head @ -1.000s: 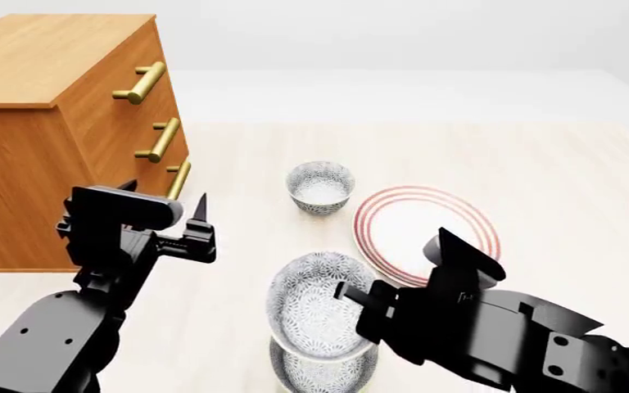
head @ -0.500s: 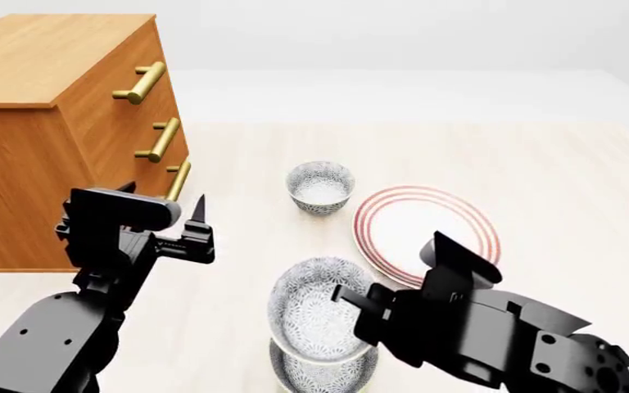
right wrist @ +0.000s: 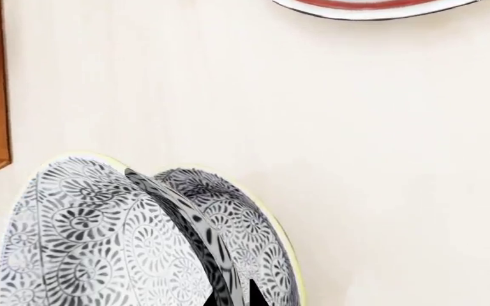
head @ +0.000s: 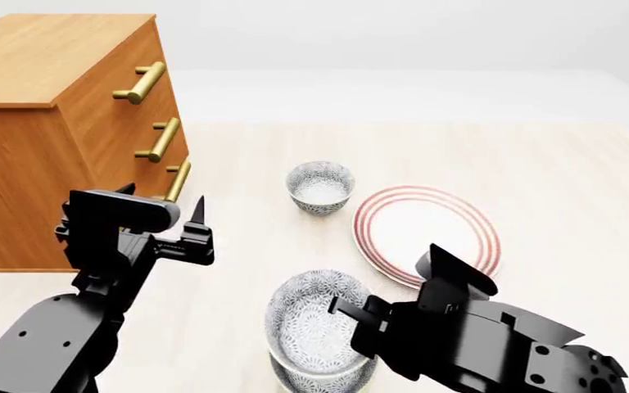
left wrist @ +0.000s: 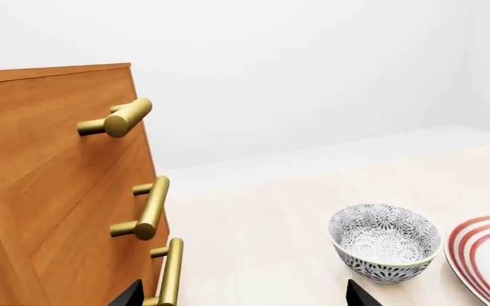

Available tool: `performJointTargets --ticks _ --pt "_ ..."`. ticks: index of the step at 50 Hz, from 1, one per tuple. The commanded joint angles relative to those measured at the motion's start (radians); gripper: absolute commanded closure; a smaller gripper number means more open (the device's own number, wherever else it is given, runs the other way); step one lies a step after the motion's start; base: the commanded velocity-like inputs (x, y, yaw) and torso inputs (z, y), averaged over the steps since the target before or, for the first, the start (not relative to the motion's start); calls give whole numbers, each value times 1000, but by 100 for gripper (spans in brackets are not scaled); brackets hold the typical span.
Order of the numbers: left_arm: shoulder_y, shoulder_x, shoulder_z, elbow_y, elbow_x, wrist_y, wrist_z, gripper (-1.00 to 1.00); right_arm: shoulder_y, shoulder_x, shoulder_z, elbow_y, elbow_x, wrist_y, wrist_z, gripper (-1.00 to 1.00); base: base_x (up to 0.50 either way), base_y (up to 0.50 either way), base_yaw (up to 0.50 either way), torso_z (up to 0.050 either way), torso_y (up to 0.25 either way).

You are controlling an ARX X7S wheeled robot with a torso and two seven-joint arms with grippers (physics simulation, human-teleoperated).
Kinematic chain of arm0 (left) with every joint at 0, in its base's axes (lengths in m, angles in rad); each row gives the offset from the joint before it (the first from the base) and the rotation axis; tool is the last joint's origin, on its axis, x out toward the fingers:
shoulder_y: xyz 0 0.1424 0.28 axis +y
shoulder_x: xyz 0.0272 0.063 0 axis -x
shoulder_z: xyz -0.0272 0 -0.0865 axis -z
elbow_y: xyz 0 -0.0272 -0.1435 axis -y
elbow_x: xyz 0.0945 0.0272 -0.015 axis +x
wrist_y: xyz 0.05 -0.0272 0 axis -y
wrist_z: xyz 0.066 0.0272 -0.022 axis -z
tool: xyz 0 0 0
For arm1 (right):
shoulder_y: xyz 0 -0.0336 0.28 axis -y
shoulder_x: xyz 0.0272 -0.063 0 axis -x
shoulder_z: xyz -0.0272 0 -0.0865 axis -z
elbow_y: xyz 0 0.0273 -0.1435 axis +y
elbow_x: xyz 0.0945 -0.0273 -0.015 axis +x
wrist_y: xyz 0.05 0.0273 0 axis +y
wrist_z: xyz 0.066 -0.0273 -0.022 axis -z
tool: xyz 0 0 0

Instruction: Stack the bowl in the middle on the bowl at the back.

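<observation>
Your right gripper (head: 347,315) has its fingers pinched on the rim of the small deep white bowl with fine grey-blue lace pattern (head: 312,327), held above the matching near bowl (head: 326,378). Keep it level and lower it straight down onto the near bowl. Left gripper (head: 167,219) fingers apart, idle.
</observation>
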Motion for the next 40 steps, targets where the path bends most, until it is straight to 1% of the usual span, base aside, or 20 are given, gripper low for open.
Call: performJointTargets --ticks 1,23,24,40 --pt "3 -2 0 3 -4 1 -3 -100 -6 4 -2 -8 -2 -10 -5 100 0 0 0 0 0" --pt "4 -3 0 -8 -8 9 -5 -100 10 0 -17 3 -11 -15 -15 100 0 0 0 0 0" --pt "4 -3 0 -8 -9 9 -5 -100 12 0 -16 3 -10 -14 -18 -100 0 0 0 0 0" --pt "0 -5 3 -2 -13 6 -9 -100 52 2 -32 -40 10 34 -49 -100 0 0 0 0 1"
